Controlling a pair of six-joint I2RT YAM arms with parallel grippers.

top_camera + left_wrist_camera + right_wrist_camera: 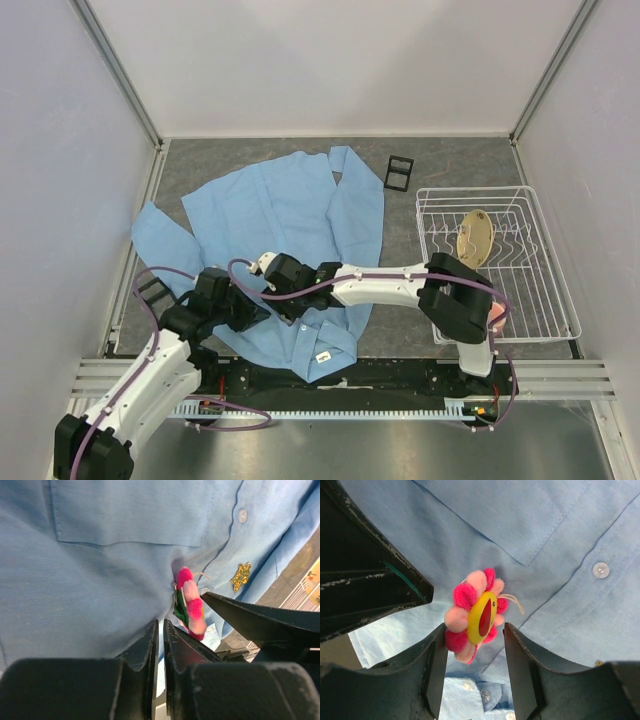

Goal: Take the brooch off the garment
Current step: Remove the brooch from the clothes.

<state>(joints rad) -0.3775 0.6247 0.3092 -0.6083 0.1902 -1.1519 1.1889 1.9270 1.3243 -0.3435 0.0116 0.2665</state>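
Right wrist view: the right gripper (473,629) is open around the brooch (477,612), holding nothing yet. The brooch sits on the garment (560,540). A hard pull could rip cloth, or petals could slip.

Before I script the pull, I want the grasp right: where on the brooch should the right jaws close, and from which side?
The brooch stands on edge off the garment, so grip across its disc, one jaw on the yellow face, one on the back, probably coming edge-on at the petals nearest the right gripper, whose jaws straddle it.
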